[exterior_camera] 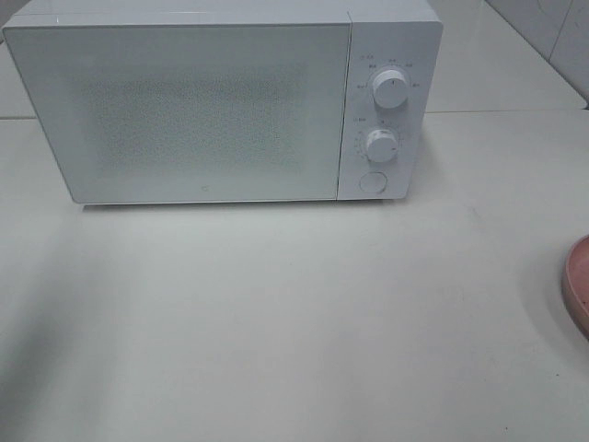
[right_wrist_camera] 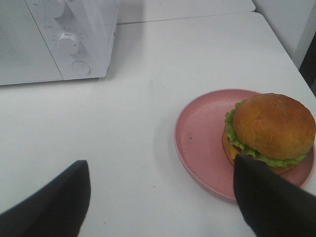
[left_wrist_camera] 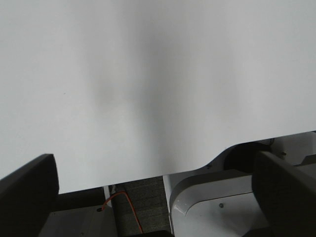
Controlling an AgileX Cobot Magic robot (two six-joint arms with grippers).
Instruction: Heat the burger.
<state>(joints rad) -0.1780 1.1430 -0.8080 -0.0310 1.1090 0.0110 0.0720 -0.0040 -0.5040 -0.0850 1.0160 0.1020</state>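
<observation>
The burger (right_wrist_camera: 274,126), a golden-brown bun with green lettuce and a strip of yellow cheese, sits on the far side of a pink plate (right_wrist_camera: 202,133) in the right wrist view. My right gripper (right_wrist_camera: 162,163) hovers open over the table beside the plate, and one dark finger (right_wrist_camera: 266,202) overlaps the plate's near rim just in front of the burger. Nothing is between its fingers. My left gripper (left_wrist_camera: 154,160) is open over bare white table near the table's edge. The white microwave (exterior_camera: 202,101) stands at the back with its door shut. Neither gripper appears in the high view.
The microwave's panel carries two knobs (exterior_camera: 390,89) and a round button (exterior_camera: 372,181). Only a sliver of the pink plate (exterior_camera: 578,285) shows at the high view's right edge. Below the table edge, the left wrist view shows a grey robot base (left_wrist_camera: 217,202) and an orange cable (left_wrist_camera: 126,202).
</observation>
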